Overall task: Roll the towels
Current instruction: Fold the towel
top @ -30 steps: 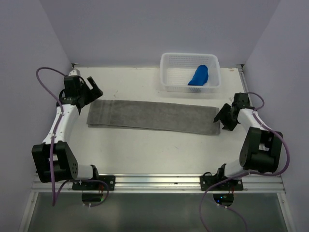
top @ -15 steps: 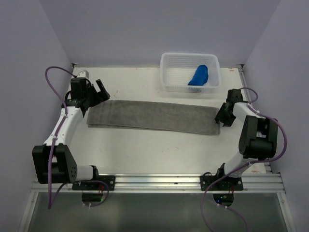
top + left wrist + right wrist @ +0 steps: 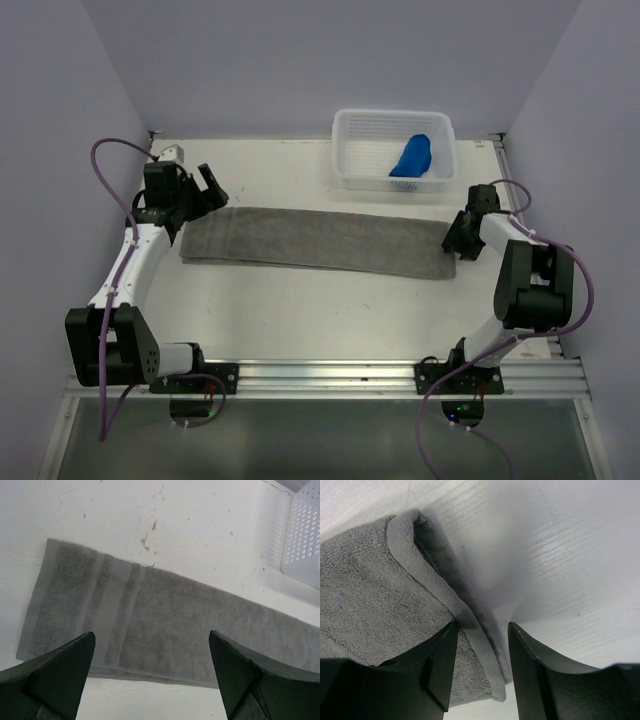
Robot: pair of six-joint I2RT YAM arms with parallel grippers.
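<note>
1. vs 1 s ago: left gripper (image 3: 203, 192) has shifted only slightly, still above the left end of the grey towel (image 3: 315, 240); right gripper (image 3: 455, 240) has moved in from the right edge onto the towel's right end, w/ jaws narrower. grey towel itself hasn't shifted.
2. white basket (image 3: 392, 114) sits at the far edge, right of centre; the blue towel (image 3: 412, 157) lies bunched in its right half.
3. grey towel lies flat as a long folded strip across mid-bench, left to right.
4. left gripper: jaws wide apart, above the towel's left end, holding nothing.
5. right gripper: jaws about half apart, straddling the towel's folded right hem; one finger (image 3: 437, 670) rests on the cloth, bare bench shows beside the other, so not clamped.
</note>
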